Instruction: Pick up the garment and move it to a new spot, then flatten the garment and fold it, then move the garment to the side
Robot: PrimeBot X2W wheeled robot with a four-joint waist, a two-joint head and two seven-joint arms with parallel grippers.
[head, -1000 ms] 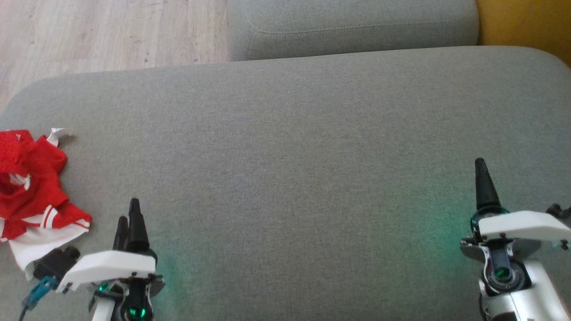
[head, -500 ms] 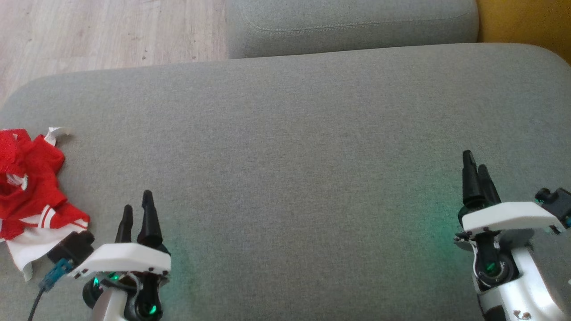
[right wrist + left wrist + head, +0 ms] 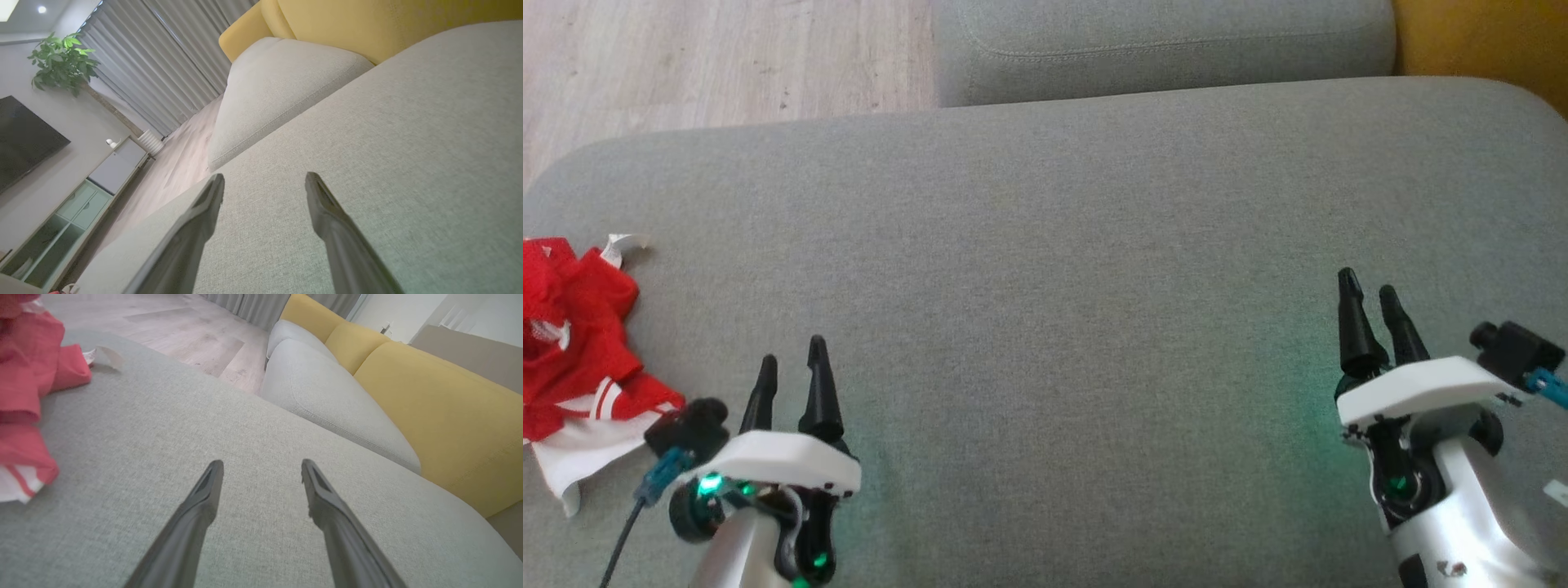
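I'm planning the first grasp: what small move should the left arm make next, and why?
Probably shift the left claw leftward over the garment: it lies crumpled at the left edge of the cushion, while the open, empty claw hovers above bare fabric beside it. The right claw is far across.

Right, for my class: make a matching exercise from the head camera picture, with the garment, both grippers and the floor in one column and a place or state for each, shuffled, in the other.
Things:
1. red and white garment
2. left gripper
3. right gripper
4. wooden floor

Places in the head view:
a. lower right, jaws open
b. far left on the grey cushion, crumpled
c. top left corner
d. lower left, jaws open

Pairs: 1-b, 2-d, 3-a, 4-c
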